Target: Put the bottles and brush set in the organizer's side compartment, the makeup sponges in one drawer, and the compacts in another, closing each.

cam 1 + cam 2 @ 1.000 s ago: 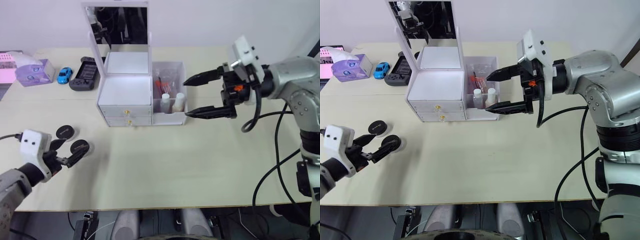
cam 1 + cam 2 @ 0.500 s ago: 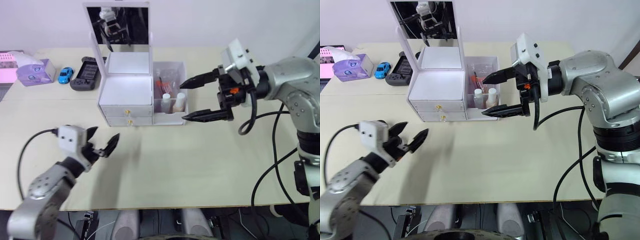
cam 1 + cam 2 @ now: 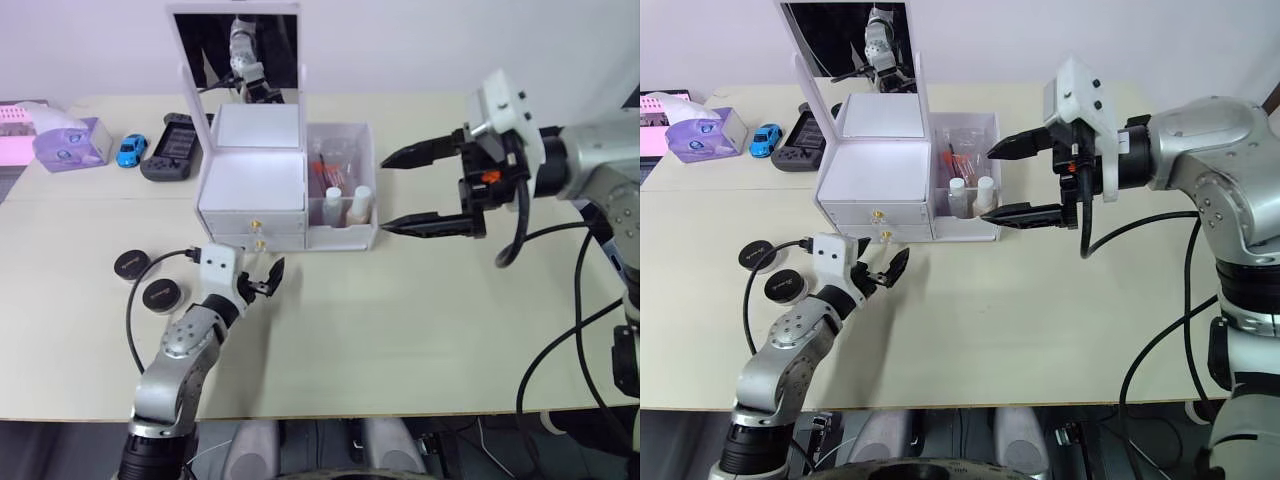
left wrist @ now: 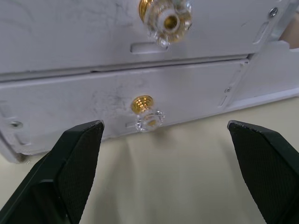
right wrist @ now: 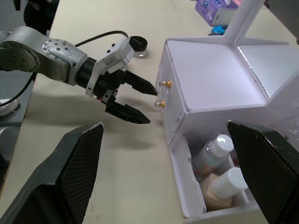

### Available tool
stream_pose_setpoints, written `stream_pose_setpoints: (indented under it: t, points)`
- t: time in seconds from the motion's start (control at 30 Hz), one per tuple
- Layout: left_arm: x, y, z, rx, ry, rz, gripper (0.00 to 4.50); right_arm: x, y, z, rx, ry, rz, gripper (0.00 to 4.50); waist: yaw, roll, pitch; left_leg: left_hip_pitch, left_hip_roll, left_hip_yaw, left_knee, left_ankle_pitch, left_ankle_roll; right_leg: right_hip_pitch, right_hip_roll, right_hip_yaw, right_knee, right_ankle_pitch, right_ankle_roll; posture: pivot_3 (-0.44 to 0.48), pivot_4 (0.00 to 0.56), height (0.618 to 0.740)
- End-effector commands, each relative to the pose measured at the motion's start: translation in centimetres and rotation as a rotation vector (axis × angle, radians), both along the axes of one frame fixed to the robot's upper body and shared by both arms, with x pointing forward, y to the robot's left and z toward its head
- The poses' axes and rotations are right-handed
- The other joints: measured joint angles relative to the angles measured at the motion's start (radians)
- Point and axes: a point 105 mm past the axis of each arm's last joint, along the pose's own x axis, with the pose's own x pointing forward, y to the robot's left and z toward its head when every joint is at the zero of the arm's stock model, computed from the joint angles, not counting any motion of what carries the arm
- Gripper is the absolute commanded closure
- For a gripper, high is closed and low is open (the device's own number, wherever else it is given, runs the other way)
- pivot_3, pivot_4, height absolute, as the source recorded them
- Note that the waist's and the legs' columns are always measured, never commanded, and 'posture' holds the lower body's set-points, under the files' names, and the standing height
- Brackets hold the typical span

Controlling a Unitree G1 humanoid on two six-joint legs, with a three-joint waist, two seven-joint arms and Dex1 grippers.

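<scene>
Both claws, left claw and right claw, spread and empty over the beige table beside the white organizer.

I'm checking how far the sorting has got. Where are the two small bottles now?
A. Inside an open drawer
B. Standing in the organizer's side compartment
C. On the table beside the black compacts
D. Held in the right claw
B: the two bottles stand upright in the organizer's side compartment, both drawers are shut, and the open right claw holds nothing.
</scene>
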Motion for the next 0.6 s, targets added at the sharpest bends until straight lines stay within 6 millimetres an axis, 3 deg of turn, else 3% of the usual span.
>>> stream_pose_setpoints:
  t: [0.03,0.1,0.33,0.6]
  points:
    - [0.32,-0.87,1.4,-0.006,-0.069,-0.005,0.26,0.01,-0.45,1.18,0.008,-0.077,-0.02,0.0,-0.001,0.0,0.0,0.0,0.0,0.0,0.0,0.0,0.0,0.0,0.0,0.0,0.0,0.0,0.0,0.0,0.15,0.74]
    - [0.3,-1.4,1.45,-0.008,-0.071,-0.024,0.86,0.29,-0.59,1.14,0.013,-0.08,-0.032,0.0,0.0,0.0,0.0,0.0,0.0,0.0,0.001,0.0,0.0,0.0,0.0,0.0,0.0,0.001,0.001,0.0,0.15,0.74]
    - [0.14,-1.66,1.56,-0.012,-0.079,-0.025,4.28,0.63,-0.67,0.72,0.007,-0.077,-0.033,0.0,0.006,0.0,0.0,-0.001,0.0,0.0,0.001,0.0,0.0,0.0,0.0,0.0,-0.001,0.0,0.001,0.0,0.15,0.74]
    - [-0.47,-1.68,1.56,0.01,-0.081,-0.046,4.28,0.69,-0.34,0.53,-0.005,-0.073,-0.027,0.0,0.02,0.0,0.0,-0.001,-0.001,0.0,0.001,0.0,0.0,0.0,-0.001,0.0,-0.002,0.001,0.001,0.0,0.15,0.74]
